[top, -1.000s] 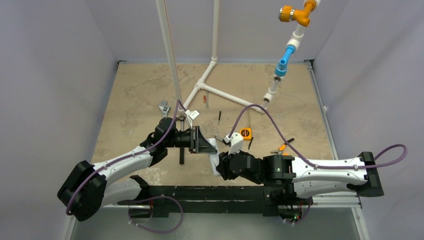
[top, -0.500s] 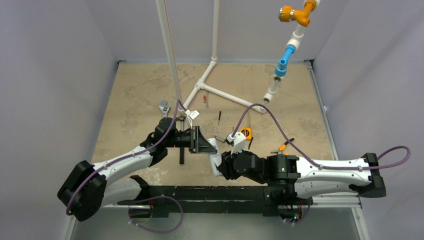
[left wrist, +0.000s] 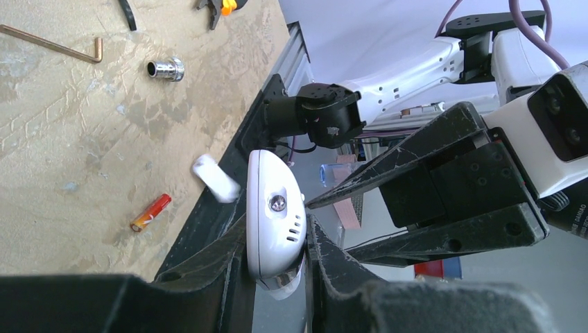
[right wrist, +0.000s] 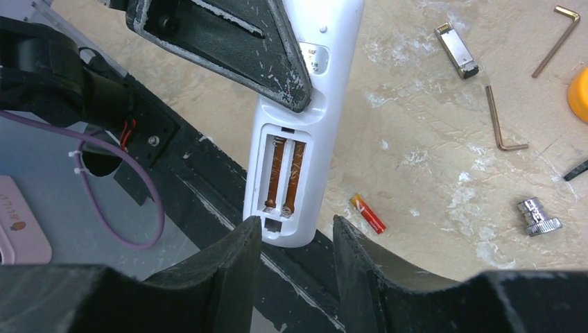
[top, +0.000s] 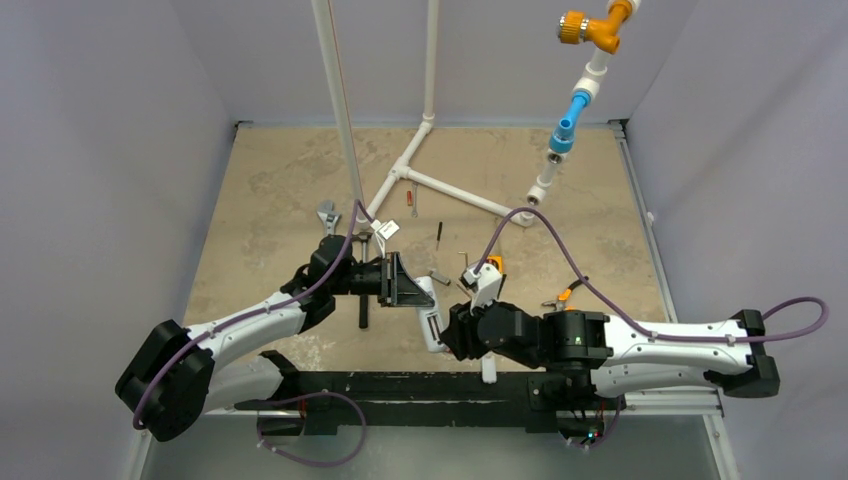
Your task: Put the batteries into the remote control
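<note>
Over the table's (right wrist: 430, 139) near edge, the left jaws clench the remote control (right wrist: 331, 104), its open bay facing the right jaws. These stand parted and empty at its lower end. A loose battery (right wrist: 367, 214) lies flat just beside that end, nearer the right arm.

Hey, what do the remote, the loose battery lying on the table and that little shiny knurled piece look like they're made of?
Remote control: smooth, slightly glossy white plastic, going by its moulded shell.
Battery: orange-red printed wrapper, probably film over a metal can, with a pale metal tip.
Knurled piece: polished steel or chrome plating, judging by its mirror-bright, ribbed surface.
</note>
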`<state>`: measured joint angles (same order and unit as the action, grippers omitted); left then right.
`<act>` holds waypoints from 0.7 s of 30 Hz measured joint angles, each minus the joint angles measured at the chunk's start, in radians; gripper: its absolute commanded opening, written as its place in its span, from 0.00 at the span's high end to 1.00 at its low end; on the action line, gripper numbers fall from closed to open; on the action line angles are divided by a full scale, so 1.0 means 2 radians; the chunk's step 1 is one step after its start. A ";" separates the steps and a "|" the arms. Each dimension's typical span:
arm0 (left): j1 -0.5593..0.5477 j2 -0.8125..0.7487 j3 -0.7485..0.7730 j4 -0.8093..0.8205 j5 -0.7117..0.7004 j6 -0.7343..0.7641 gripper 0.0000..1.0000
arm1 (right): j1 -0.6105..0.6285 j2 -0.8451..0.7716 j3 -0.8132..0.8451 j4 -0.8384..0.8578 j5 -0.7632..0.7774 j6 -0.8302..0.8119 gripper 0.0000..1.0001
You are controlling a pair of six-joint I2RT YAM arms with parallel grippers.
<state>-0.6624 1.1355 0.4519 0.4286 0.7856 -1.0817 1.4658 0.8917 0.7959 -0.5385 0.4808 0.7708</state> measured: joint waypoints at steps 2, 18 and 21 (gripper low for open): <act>0.000 0.000 0.000 0.000 0.000 0.000 1.00 | 0.000 0.003 0.000 -0.002 0.001 0.000 0.57; 0.000 0.004 0.000 -0.002 -0.002 0.000 1.00 | -0.011 -0.046 -0.015 -0.219 0.074 0.195 0.45; 0.000 0.009 0.000 -0.002 -0.002 0.000 1.00 | -0.013 -0.060 -0.062 -0.230 0.046 0.241 0.48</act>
<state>-0.6624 1.1538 0.4519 0.4240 0.7807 -1.0809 1.4395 0.7708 0.6712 -0.9981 0.5732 1.2526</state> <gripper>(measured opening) 0.246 0.544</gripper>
